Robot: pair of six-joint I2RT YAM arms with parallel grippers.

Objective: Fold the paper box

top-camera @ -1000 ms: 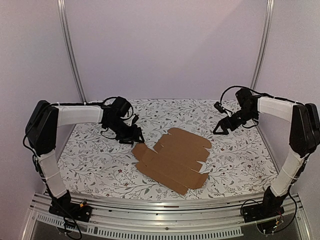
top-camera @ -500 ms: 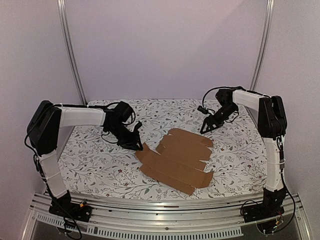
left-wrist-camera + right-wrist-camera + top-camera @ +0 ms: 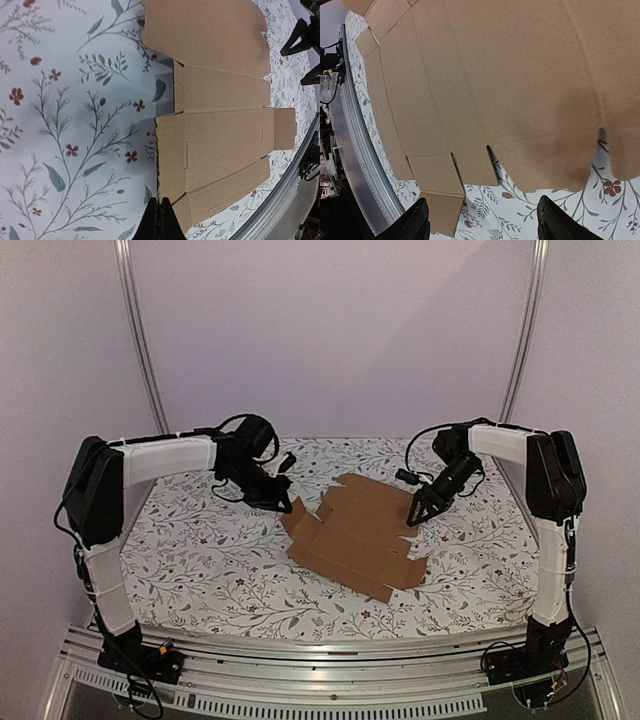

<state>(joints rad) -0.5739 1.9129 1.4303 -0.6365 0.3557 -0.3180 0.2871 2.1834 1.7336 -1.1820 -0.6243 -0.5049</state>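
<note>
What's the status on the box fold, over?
Left claw shut on paper box edge. Right claw open above its far side. Box unfolded. Nothing in the way.

You have nothing to read here. The paper box (image 3: pixel 355 540) shows only plain brown faces, creases and cut slots, with no lettering, label or number on any panel facing the cameras. The cloth (image 3: pixel 200 550) under the box is printed with leaves and small flowers, not words. If there is any marking on the arms beside the box, it is too small to make out.
</note>
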